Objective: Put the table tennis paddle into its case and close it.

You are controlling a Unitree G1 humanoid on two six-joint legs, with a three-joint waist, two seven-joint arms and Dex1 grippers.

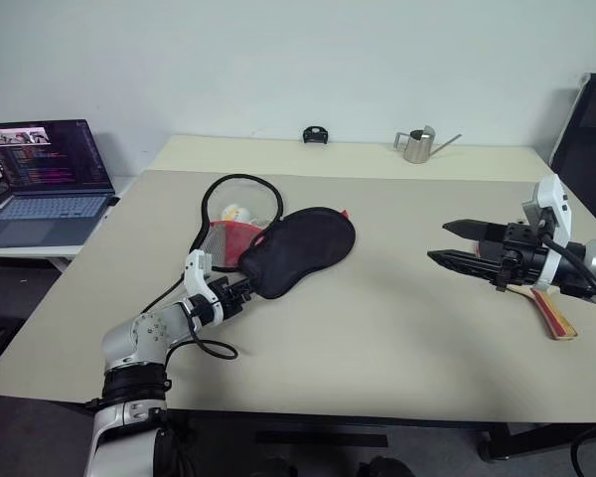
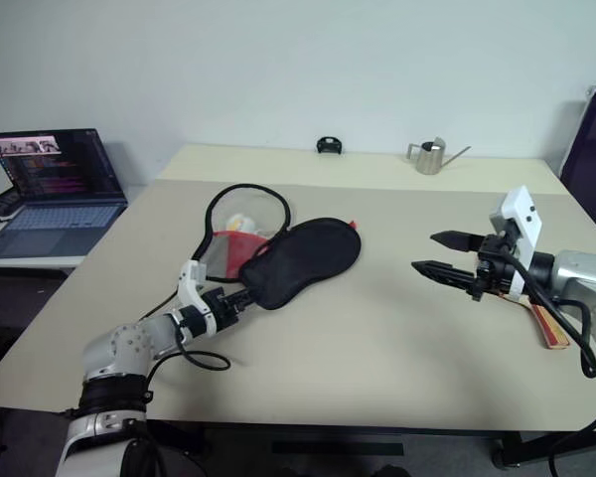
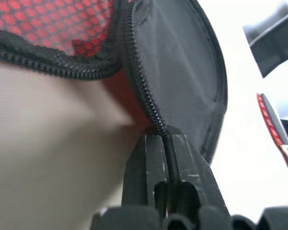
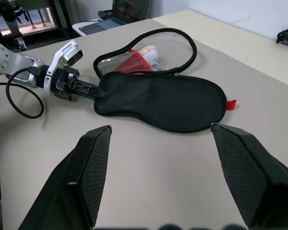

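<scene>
The black fabric case [image 1: 303, 246] lies open at the table's middle, its black half spread out beside the red mesh-lined half [image 1: 228, 238]. My left gripper [image 1: 246, 288] is shut on the zipper edge [image 3: 149, 108] at the case's narrow end. The table tennis paddle [image 1: 556, 318] lies at the table's right edge, its striped wooden handle showing under my right arm. My right gripper [image 1: 439, 241] hovers open above the table, right of the case, pointing at it with nothing between its fingers [image 4: 93, 167].
An open laptop [image 1: 42, 179] sits on a side desk at the left. A small metal watering can [image 1: 417, 145] and a small black object [image 1: 315, 134] stand on the far table. A dark chair back [image 1: 588, 129] rises at the far right.
</scene>
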